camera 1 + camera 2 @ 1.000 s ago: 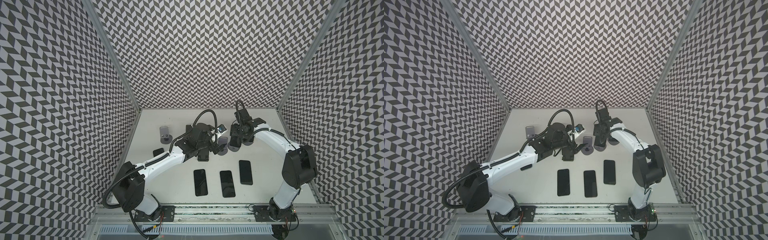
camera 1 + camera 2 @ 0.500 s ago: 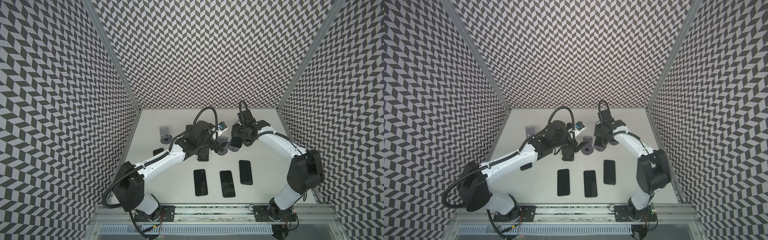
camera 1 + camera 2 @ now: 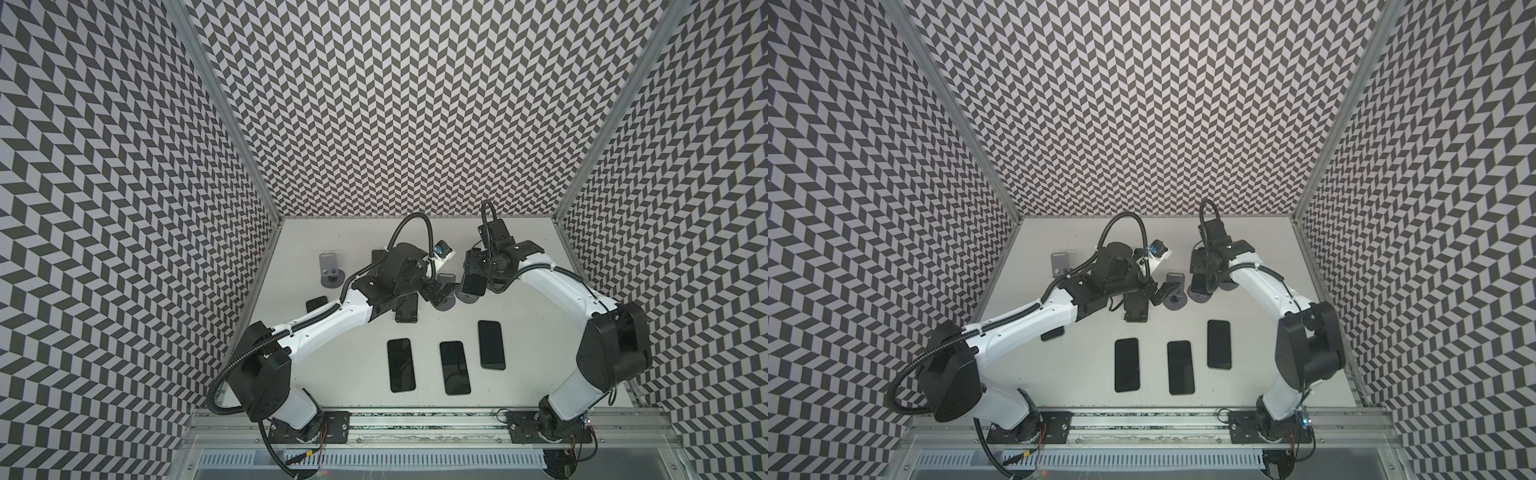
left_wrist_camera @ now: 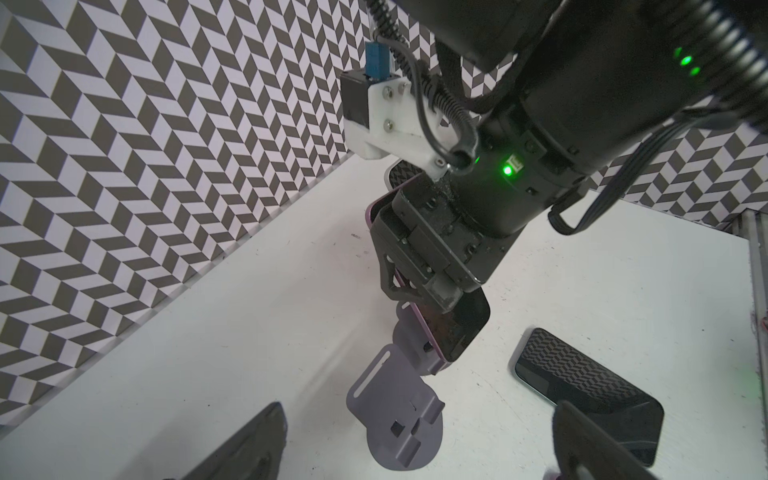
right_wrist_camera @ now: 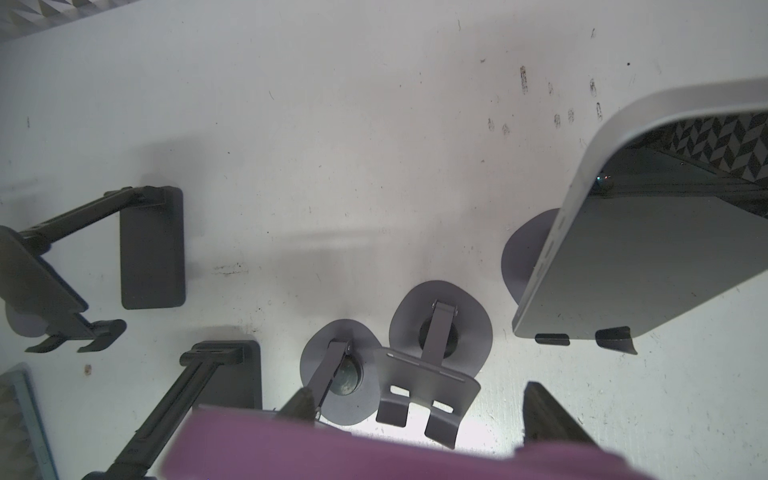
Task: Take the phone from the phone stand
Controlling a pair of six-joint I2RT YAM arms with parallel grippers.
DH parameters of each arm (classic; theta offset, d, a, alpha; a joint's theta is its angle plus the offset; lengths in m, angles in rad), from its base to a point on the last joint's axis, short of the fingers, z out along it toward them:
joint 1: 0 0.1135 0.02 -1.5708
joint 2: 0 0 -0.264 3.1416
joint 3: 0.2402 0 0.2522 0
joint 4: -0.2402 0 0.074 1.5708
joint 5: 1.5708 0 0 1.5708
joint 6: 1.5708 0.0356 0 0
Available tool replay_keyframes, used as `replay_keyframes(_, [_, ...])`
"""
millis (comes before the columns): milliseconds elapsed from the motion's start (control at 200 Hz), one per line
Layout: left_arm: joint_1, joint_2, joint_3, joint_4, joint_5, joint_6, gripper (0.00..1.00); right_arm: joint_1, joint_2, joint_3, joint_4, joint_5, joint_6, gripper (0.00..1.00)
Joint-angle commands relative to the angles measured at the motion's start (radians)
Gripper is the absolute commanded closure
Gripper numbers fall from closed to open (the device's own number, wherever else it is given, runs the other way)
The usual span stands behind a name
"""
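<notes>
The right tool (image 4: pixel 424 291) pinches the purple-edged phone (image 4: pixel 461 328), tilted just over its grey stand (image 4: pixel 415 357) in the worktop's (image 3: pixel 540 332) far half, while the left tool (image 3: pixel 1158 293) hangs spread wide beside an empty stand (image 4: pixel 395 407)

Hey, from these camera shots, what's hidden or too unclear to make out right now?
Purple phone, left wrist view: the right pincer covers its upper half, and the phone hides whether it sits in the grey stand behind it.
Same phone, right wrist view: blurred, cut by the bottom edge.
Left pincer: its fingers are cut by the left wrist view's bottom edge.
Black stand, both top views: half under the left arm.
</notes>
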Motion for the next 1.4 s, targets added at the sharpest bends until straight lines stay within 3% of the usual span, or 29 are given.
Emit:
replay_keyframes(0, [-0.004, -0.029, -0.016, 0.033, 0.005, -0.045, 0.0, -0.006, -0.041, 0.023, 0.022, -0.013, -0.021, 0.46])
replay_keyframes(305, [-0.004, -0.009, 0.029, 0.041, -0.008, -0.065, 0.0, -0.011, -0.067, 0.024, 0.046, -0.115, -0.075, 0.46])
replay_keyframes(711, [-0.004, -0.056, 0.037, -0.002, 0.0, 0.019, 0.0, -0.015, -0.086, 0.027, 0.035, -0.124, -0.084, 0.46])
replay_keyframes(1397, [-0.005, -0.164, -0.062, -0.015, 0.113, 0.098, 0.0, -0.021, -0.196, 0.004, -0.096, -0.106, -0.078, 0.48])
